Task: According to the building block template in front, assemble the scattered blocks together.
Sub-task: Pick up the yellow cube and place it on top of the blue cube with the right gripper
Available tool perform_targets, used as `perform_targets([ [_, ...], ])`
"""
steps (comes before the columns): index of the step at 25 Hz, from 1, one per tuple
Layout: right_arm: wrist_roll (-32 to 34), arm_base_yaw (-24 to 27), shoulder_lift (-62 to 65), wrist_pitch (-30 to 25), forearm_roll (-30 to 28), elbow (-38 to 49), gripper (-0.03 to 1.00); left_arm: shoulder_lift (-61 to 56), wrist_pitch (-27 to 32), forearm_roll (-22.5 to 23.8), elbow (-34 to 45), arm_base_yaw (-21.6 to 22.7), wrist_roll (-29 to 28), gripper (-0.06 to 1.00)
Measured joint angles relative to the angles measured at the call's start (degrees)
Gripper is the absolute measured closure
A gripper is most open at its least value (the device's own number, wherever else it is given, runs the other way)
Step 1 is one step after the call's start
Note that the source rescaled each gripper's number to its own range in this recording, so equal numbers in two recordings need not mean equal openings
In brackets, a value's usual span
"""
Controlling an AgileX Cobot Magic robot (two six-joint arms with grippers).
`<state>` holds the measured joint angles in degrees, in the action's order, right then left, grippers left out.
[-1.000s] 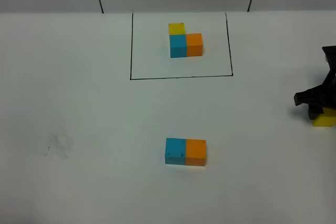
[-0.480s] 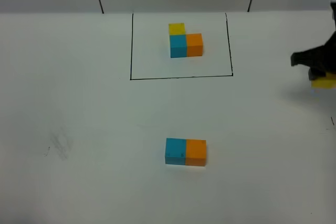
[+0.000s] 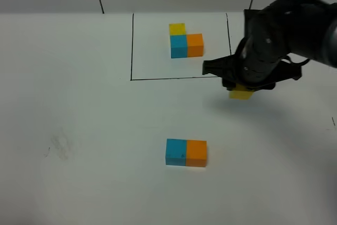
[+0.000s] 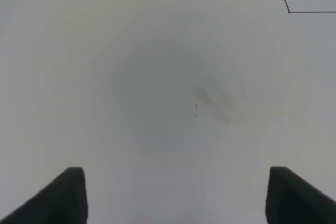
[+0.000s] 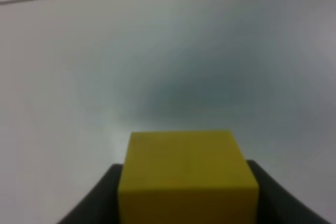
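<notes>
Held the yellow cube [image 3: 241,94] clenched between the right fingers [image 5: 102,203], one dark finger against each of two opposite sides, top face bare toward the wrist camera. Held it level and off the bench [image 3: 79,183], with a soft shadow spread beneath. Saw no long axis in a cube; found it square in the grip, edges about in line with the black frame [image 3: 179,78]. Saw it just outside the frame's near right corner, well apart from the other loose cubes. Noted the right arm [image 3: 284,30] stretched in from the far right, dark bulk above the frame's right line, wrist bent over, fingers pointed down at the bench, most of the cube hidden beneath them in the high view. Found the blue cube [image 3: 176,152] and orange cube [image 3: 196,153] nearer the camera, about mid-bench, touching side by side, blue on the left, orange on the right, the pair's long axis running left to right, parallel with the frame's near line. Found the template [image 3: 186,41] inside the frame, toward its far side: blue and orange in the same left-to-right row, yellow behind the blue, the L's short leg pointing away from the camera. Saw the left fingers [image 4: 71,198] released, spread wide over bare bench, beside a faint grey smudge [image 4: 212,100].
</notes>
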<state>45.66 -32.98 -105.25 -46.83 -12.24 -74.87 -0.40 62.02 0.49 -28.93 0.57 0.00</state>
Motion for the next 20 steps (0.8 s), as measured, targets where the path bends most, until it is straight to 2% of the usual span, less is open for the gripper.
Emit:
perform_targets([
  [7,10.54,-7.32,-8.45,-8.0,-1.37,-11.07,0.94,0.0,0.0,0.0,0.0,0.0,0.0,0.37],
  [10,11.04,-9.23,-11.42,-10.01,-1.32,-14.44,0.94,0.0,0.0,0.0,0.0,0.0,0.0,0.37],
  [20,11.04,-14.51,-13.77,-9.2,1.36,-16.04,0.94,0.0,0.0,0.0,0.0,0.0,0.0,0.37],
])
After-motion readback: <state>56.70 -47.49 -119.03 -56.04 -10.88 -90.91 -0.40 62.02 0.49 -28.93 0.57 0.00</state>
